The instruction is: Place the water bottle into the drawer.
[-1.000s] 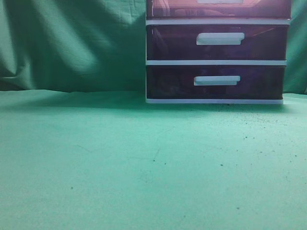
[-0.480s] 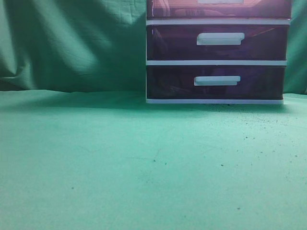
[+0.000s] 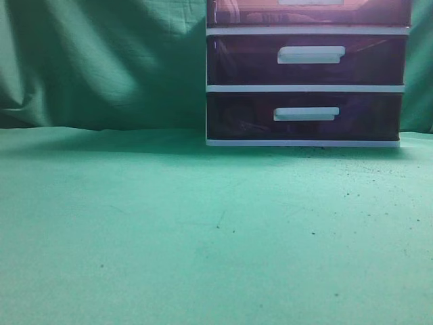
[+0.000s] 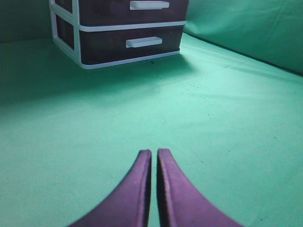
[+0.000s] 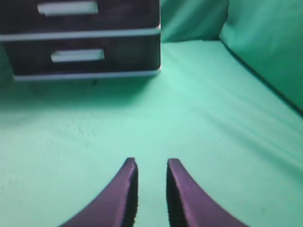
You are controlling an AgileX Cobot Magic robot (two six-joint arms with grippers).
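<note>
The water bottle shows in no view. The drawer (image 3: pixel 250 13), topmost of three dark purple ones, is cut off by the top edge of the exterior view; only its lower front and a sliver of its white handle show. Neither wrist view reaches it. My left gripper (image 4: pixel 154 152) is shut and empty, low over the green cloth, well short of the drawer unit (image 4: pixel 75 42). My right gripper (image 5: pixel 150 161) is slightly open and empty, over the cloth in front of the unit (image 5: pixel 94 33). Neither gripper appears in the exterior view.
The middle drawer (image 3: pixel 237 61) and the bottom drawer (image 3: pixel 237 115) are shut, with white bar handles. Green cloth (image 3: pixel 203 230) covers the table and hangs as a backdrop behind and at the sides. Small dark specks dot the cloth.
</note>
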